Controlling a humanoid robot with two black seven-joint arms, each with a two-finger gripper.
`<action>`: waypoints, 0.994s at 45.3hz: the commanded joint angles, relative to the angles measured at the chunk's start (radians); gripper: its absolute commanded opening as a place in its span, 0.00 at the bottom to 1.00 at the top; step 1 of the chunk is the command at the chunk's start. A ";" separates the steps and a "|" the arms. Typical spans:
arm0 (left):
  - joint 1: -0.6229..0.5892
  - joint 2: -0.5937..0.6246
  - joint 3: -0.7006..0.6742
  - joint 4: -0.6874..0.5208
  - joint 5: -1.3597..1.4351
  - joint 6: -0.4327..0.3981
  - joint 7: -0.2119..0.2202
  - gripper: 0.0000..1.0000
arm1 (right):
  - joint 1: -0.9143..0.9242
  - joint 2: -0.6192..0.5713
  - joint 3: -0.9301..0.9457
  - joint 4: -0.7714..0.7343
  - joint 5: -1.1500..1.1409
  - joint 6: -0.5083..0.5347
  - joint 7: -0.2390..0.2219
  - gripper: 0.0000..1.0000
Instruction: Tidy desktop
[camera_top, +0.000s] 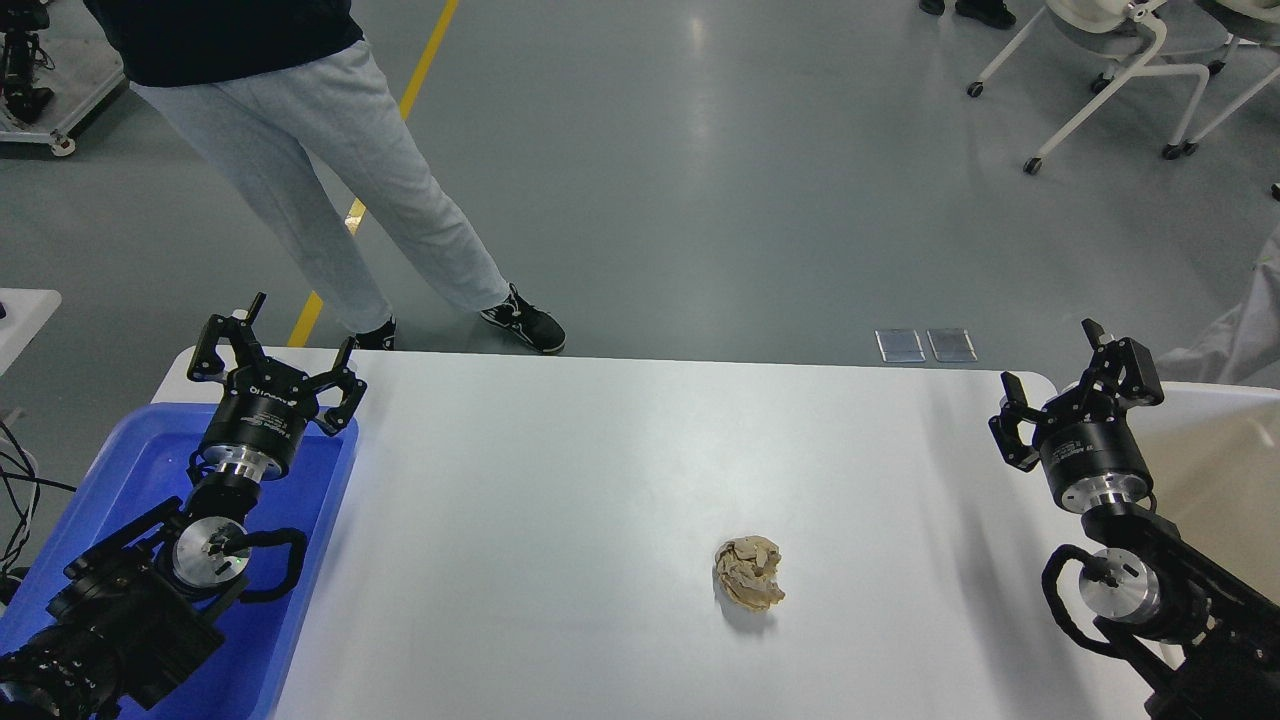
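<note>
The white desktop (600, 470) fills the middle of the head view. On it, right of centre and near the front, lies a crumpled beige wad of paper (749, 572). My left gripper (297, 332) hangs open over the far end of the blue tray, its fingers spread with nothing between them. At the far right edge of the desktop my right gripper (1050, 358) is also open and empty. Both grippers are well apart from the paper wad.
A blue plastic tray (320, 520) lies along the left edge under my left arm. A beige-white bin (1215, 470) stands off the right edge. A person in grey trousers (330, 170) stands just beyond the far left corner. Wheeled chairs (1110, 70) stand far right.
</note>
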 joint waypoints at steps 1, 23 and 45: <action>0.000 0.000 0.001 0.000 0.002 0.000 -0.002 1.00 | -0.004 -0.003 0.000 0.001 0.000 0.000 0.000 1.00; -0.002 0.000 0.001 0.000 0.002 0.000 0.000 1.00 | -0.067 -0.068 -0.006 0.134 -0.026 0.041 0.006 1.00; -0.002 0.000 0.001 0.000 0.002 0.000 0.000 1.00 | 0.098 -0.308 -0.322 0.398 -0.081 -0.078 -0.156 1.00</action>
